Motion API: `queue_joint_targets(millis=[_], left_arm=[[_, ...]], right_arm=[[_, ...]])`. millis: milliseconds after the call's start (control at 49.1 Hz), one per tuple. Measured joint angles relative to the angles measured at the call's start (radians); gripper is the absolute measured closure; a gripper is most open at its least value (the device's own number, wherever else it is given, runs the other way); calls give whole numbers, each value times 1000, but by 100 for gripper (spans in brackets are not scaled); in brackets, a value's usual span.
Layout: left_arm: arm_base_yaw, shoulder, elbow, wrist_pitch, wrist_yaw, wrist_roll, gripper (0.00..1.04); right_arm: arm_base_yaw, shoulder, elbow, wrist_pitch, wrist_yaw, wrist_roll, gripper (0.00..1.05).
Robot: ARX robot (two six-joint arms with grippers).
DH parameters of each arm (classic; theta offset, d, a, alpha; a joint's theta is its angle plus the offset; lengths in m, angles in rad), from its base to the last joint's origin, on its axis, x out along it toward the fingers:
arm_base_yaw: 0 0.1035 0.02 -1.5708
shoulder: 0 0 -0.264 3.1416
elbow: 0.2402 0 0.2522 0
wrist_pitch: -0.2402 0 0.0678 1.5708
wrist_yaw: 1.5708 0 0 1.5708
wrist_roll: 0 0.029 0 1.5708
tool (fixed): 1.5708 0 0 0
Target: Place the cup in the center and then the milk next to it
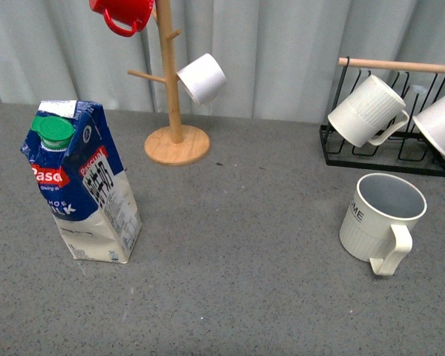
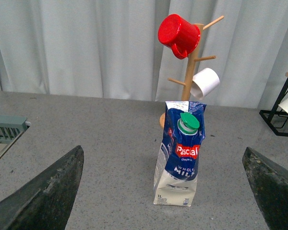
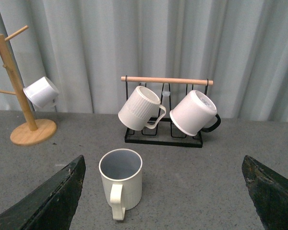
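The cup (image 1: pixel 378 222), cream-white and ribbed with "HOME" lettering, stands upright at the right of the grey tabletop (image 1: pixel 237 222), its handle toward the front. In the right wrist view the cup (image 3: pixel 121 184) stands ahead of my open right gripper (image 3: pixel 163 156), nearer one finger, untouched. The milk (image 1: pixel 81 185), a blue-and-white carton with a green cap, stands upright at the left. In the left wrist view the milk (image 2: pixel 181 158) stands ahead of my open, empty left gripper (image 2: pixel 163 147). Neither gripper shows in the front view.
A wooden mug tree (image 1: pixel 170 89) at the back holds a red mug (image 1: pixel 122 11) and a smooth white cup (image 1: pixel 202 77). A black wire rack (image 1: pixel 386 152) at the back right holds two white mugs (image 1: pixel 367 110). A grey grille (image 2: pixel 5 127) lies at the table's left.
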Motion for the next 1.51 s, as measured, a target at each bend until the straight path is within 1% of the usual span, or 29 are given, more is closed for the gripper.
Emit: queue_joint_targets(millis=[1507], left_arm=[[0, 0, 0, 0, 0, 0, 7]], right_arm=[[0, 0, 0, 0, 0, 0, 9]])
